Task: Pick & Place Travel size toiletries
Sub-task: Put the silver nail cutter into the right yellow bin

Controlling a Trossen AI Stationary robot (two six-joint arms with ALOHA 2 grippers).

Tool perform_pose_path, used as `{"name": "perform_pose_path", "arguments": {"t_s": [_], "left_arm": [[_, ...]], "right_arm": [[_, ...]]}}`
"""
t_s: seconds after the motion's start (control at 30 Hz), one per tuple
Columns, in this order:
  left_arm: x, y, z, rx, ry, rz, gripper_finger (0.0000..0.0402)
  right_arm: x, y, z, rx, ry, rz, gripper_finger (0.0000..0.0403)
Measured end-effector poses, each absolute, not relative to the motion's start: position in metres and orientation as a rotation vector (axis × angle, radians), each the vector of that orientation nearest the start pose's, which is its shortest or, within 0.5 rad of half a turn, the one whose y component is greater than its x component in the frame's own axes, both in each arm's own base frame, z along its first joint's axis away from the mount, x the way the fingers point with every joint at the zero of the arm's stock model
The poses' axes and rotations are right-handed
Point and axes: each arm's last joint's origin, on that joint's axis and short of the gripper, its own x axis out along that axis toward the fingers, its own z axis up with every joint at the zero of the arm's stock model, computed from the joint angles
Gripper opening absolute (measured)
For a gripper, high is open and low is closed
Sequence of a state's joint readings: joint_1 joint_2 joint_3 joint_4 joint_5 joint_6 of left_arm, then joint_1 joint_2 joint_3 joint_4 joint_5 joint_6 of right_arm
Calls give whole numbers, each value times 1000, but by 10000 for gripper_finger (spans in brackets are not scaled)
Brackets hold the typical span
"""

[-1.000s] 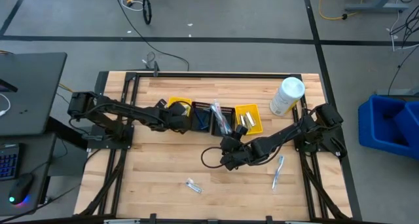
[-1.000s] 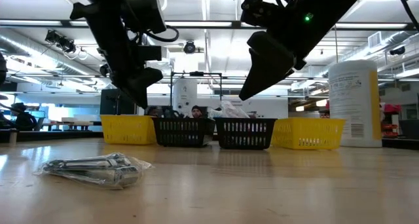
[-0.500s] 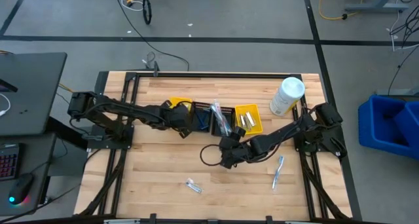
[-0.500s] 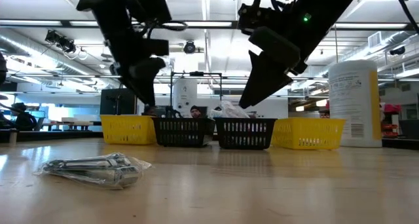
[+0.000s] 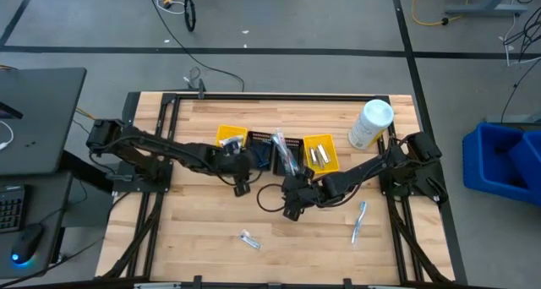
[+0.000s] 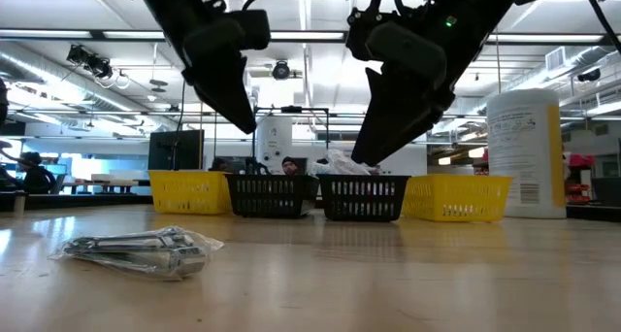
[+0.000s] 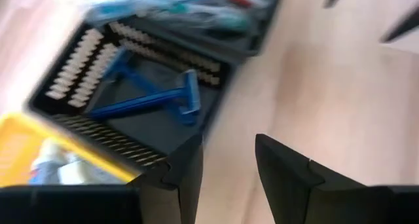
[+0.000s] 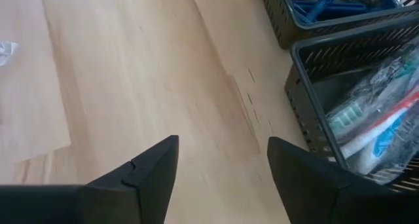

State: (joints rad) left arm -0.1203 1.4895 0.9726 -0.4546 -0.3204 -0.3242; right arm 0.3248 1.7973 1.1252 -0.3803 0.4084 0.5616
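Four baskets (image 5: 279,151) are lined up in a row across the middle of the wooden table (image 5: 211,238), and every place below is given from this row. Plank seams run across the pale table, and a black frame borders its edges. Bare wood lies open between the row and the near edge, broken only by two loose items.

At the row's right end, toward the far right corner, a white cylindrical bottle (image 5: 369,124) is stood upright; print is seen on its label in the low view but cannot be read.

Yellow bins (image 5: 320,152) close the row at both ends, and two dark slotted ones sit between them. A blue razor (image 7: 152,100) is held in the left dark basket; clear-wrapped toothbrushes (image 8: 366,122) with teal and red parts are piled in the right dark one. Small pale tubes (image 5: 314,156) lie in the left yellow bin.

Both dark grippers hover just before the row. Left gripper (image 5: 240,184) is seen with fingers apart, gripping nothing. Right gripper (image 5: 291,209) is likewise spread and empty.

Well before the row, a crinkled clear packet (image 5: 248,238) lies near the near edge, and a wrapped toothbrush (image 5: 358,220) lies to its right.
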Motion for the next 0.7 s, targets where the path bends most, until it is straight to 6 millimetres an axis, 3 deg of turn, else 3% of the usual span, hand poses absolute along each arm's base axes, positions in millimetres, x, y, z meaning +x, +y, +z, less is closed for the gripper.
{"name": "perform_pose_path", "arguments": {"t_s": [0.37, 0.7], "left_arm": [[296, -60, 223, -72, 858, 96, 146], [292, -111, 230, -70, 740, -165, 144]], "right_arm": [[341, 104, 174, 179, 898, -352, 244], [343, 113, 176, 328, 866, -322, 251]]}}
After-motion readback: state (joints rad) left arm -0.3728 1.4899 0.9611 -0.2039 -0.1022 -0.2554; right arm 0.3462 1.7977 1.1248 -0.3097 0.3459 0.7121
